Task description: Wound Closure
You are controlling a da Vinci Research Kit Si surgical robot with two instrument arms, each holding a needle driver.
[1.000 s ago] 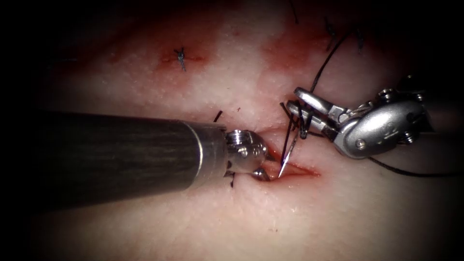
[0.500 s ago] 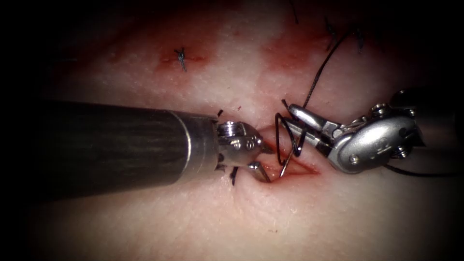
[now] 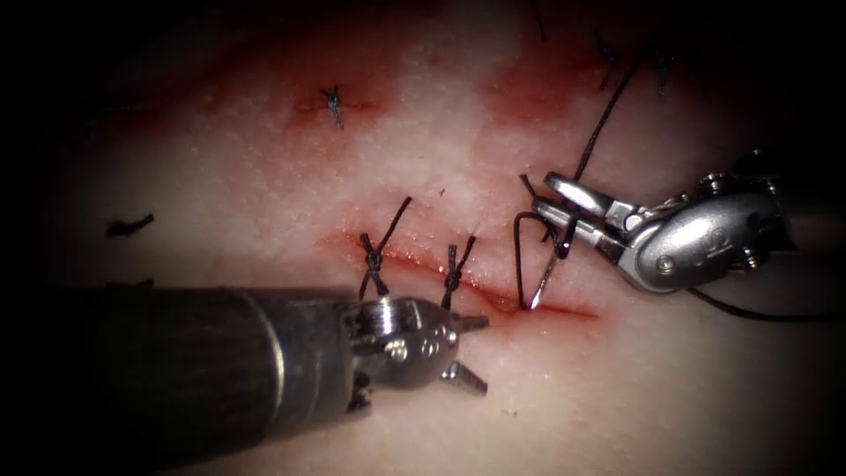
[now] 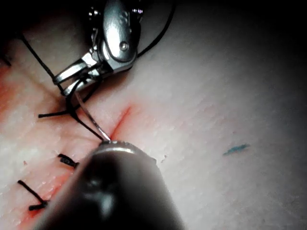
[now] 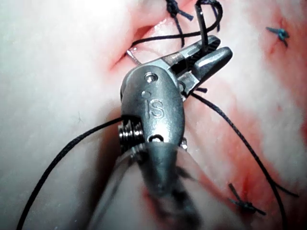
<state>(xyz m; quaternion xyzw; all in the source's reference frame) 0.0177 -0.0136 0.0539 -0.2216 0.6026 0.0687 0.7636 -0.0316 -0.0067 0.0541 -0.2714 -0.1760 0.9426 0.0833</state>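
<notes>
Right claw (image 3: pixel 564 204) is clamped on the needle (image 3: pixel 529 256) near its thread end; in the right wrist view the same claw (image 5: pixel 208 55) pinches it with the thread (image 5: pixel 230 132) trailing off both sides of the tool. From the grip the needle arcs out toward the endoscope view's left, then drops, tip down at the cut (image 3: pixel 538 308). The tip (image 3: pixel 531 304) touches the open red part of the cut; can't tell whether it is in the tissue (image 3: pixel 670 388) or just resting on it.

Left claw (image 3: pixel 467 351) holds nothing, jaws spread wide, one tip just below the cut line, the other on the near tissue. It lies just left of and slightly below the needle tip, close but not touching. Left wrist view agrees: needle (image 4: pixel 88 112) slants from the right claw (image 4: pixel 72 79) down to the cut just ahead of the left shaft.

Key relation: the needle's plane stands roughly across the cut, tip end nearest the left claw, thread end in the right. Left arm is nearer the tip.

Two tied stitches (image 3: pixel 414 264) sit on the cut to the left of the needle; another knot (image 3: pixel 332 104) lies further up.

Writing: stamped "IS" on the right tool's body (image 5: pixel 156 108), nothing else readable.
</notes>
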